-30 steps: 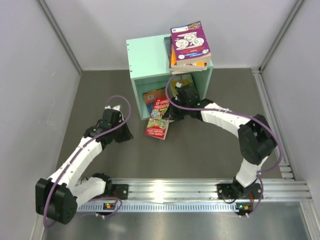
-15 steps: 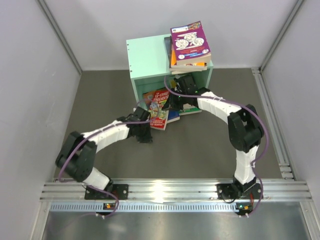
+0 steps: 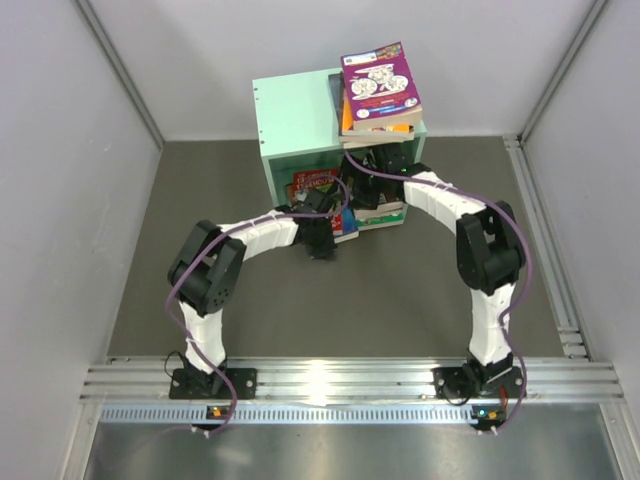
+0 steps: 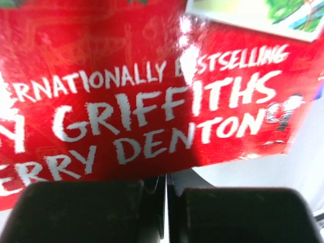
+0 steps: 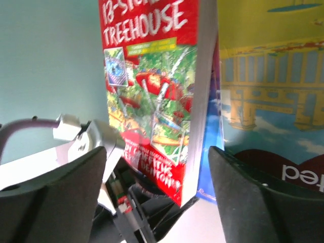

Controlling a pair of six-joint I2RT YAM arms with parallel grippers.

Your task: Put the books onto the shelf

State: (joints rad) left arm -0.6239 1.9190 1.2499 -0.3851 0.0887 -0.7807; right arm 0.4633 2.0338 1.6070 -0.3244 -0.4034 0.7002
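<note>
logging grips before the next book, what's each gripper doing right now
Left gripper: closed, empty, fingers together at the red book's lower edge.
Right gripper: open, fingers wide near the red book, not gripping.

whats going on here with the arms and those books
Both arms work at the open front of the mint shelf. The right gripper is open near a red book; the left gripper, shut, sits at that cover's lower edge. A stack of books lies on the shelf's top.
</note>
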